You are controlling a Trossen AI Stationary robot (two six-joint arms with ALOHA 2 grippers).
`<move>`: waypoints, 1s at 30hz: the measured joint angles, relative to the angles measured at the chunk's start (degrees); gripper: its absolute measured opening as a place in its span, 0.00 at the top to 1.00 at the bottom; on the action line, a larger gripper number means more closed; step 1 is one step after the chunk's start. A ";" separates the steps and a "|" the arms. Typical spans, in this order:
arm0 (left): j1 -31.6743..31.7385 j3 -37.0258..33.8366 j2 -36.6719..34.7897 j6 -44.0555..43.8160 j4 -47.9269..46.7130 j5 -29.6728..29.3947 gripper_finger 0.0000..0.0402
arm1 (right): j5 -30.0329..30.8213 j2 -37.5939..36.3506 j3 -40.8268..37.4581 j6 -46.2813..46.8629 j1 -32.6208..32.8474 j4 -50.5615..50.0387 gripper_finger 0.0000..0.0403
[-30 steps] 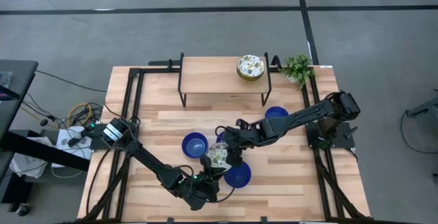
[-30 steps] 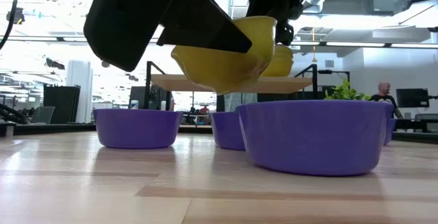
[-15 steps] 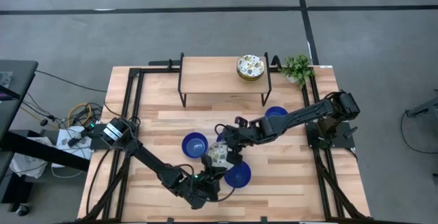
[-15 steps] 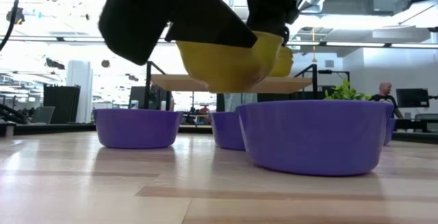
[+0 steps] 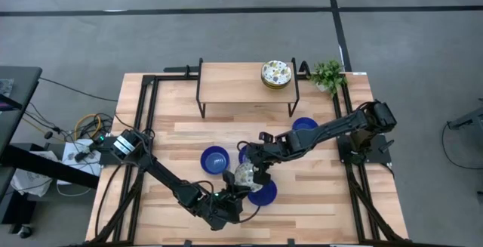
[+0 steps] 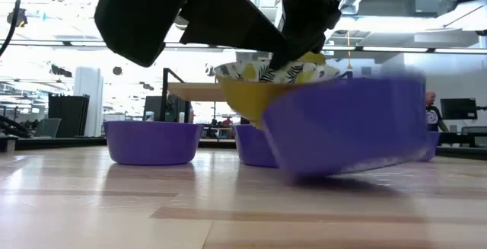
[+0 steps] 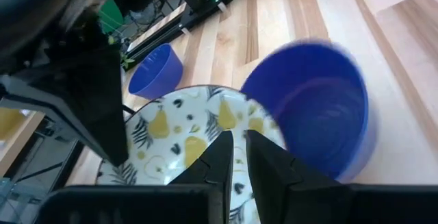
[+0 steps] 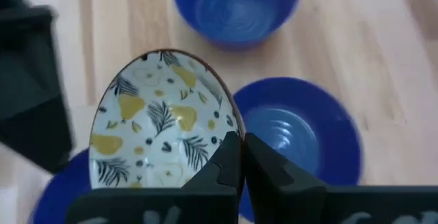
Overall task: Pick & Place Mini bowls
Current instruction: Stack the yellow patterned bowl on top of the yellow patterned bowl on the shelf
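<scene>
A white patterned mini bowl (image 5: 243, 174) hangs tilted over the table's middle, between both grippers. My left gripper (image 5: 232, 189) is shut on its near rim; the left wrist view shows the fingers (image 7: 220, 157) pinching the bowl (image 7: 185, 135). My right gripper (image 5: 259, 173) is shut on the opposite rim, with the bowl (image 8: 164, 131) in front of it in the right wrist view. Blue mini bowls sit at the left (image 5: 214, 159), at the right (image 5: 305, 125) and just below the held bowl (image 5: 263, 193). That last blue bowl (image 6: 346, 123) looks tipped and blurred in the low view.
A stack of patterned bowls (image 5: 276, 73) sits on the raised wooden shelf (image 5: 241, 84) at the back. A green plant (image 5: 327, 74) stands beside it at the back right. Another blue bowl (image 5: 244, 152) is partly hidden under the right arm.
The patterned bowl has dropped lower and tipped, so its inside now shows in the low view. The near blue bowl has been pushed and tilted.
</scene>
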 joint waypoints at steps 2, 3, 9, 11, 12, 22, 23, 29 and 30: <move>0.02 0.00 -0.01 0.00 -0.10 0.19 0.90 | -0.33 0.00 0.00 -0.13 0.04 0.35 1.00; 0.00 0.00 -0.01 0.00 -0.10 0.36 0.89 | -0.31 0.00 0.02 -0.11 0.03 0.55 1.00; -0.39 0.00 0.01 0.00 -0.14 -0.50 0.89 | -0.06 0.00 0.03 -0.04 -0.05 0.65 1.00; -0.61 -0.02 -0.20 0.20 -0.44 -1.05 0.89 | -0.26 0.00 0.35 -0.12 -0.05 0.45 1.00; -0.81 -0.02 -0.40 0.19 -0.46 -1.16 0.89 | -0.29 0.00 0.92 -0.26 -0.09 -0.09 1.00; -5.14 -0.38 -5.01 -0.84 -0.43 -3.77 0.91 | 0.65 -0.07 13.53 -2.19 -0.60 -12.24 1.00; -5.55 -0.89 -5.63 -1.43 -0.43 -3.95 0.91 | 0.65 -0.07 15.08 -2.21 -0.97 -14.10 1.00; -6.56 -7.66 -10.89 -7.25 -0.27 -3.92 0.92 | 5.05 -1.82 23.52 -2.37 -3.88 -23.38 1.00; -6.47 -9.07 -11.88 -8.87 -0.31 -3.99 0.92 | 5.98 -2.37 24.39 -2.61 -4.70 -24.94 1.00</move>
